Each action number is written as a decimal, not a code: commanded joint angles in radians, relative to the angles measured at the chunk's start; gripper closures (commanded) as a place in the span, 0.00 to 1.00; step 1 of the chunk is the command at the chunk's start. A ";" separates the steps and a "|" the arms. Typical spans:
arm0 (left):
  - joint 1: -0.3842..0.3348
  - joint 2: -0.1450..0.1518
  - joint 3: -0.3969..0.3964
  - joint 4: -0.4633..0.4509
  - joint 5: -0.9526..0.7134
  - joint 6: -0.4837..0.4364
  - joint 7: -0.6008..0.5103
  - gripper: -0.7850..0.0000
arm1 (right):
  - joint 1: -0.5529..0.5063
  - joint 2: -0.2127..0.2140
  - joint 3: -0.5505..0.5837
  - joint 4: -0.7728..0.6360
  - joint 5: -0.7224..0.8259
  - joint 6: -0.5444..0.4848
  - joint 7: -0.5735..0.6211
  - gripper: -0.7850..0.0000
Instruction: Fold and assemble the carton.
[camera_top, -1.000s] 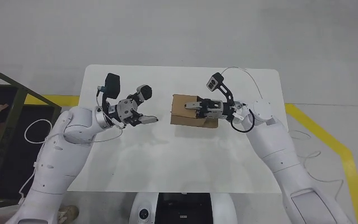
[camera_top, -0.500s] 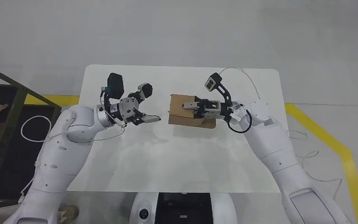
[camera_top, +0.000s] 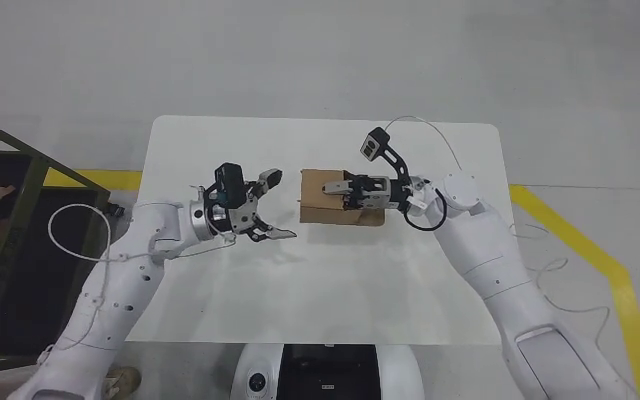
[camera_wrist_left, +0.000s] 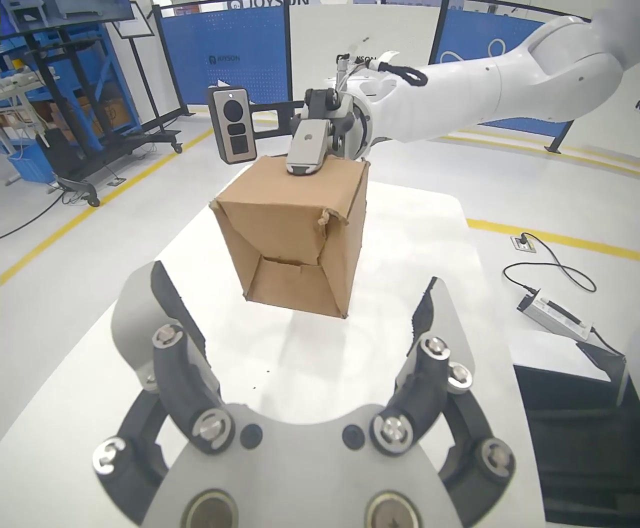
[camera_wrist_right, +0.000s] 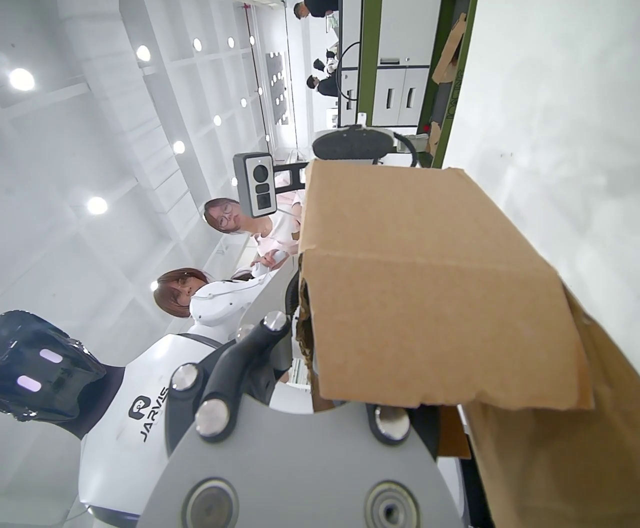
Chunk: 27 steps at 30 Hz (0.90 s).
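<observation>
Facing carton (camera_wrist_left: 295, 240), left gripper (camera_top: 280, 204) jaws spread, right gripper (camera_top: 338, 188) jaws pinching carton wall.

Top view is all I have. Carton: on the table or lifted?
Observer: Lifted, it seems. The left wrist view shows the carton clear of the table, with its shadow underneath.
Operator: How is it gripped?
Observer: The right gripper is shut on the top panel. One finger lies on the outside and the other is hidden behind the cardboard.
Operator: Is the end away from that gripper closed?
Observer: Not flush. The flaps are folded inward, leaving that end recessed.
</observation>
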 joint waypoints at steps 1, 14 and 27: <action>-0.017 0.003 0.025 0.024 0.045 0.000 0.068 0.00 | 0.004 -0.003 -0.006 0.007 0.005 -0.007 0.002 1.00; -0.142 0.005 0.177 0.134 0.124 0.000 0.208 0.00 | 0.028 -0.022 -0.050 0.025 0.009 -0.032 0.016 1.00; -0.181 0.011 0.208 0.155 0.127 0.000 0.242 0.00 | 0.050 -0.036 -0.074 0.049 0.008 -0.047 0.019 1.00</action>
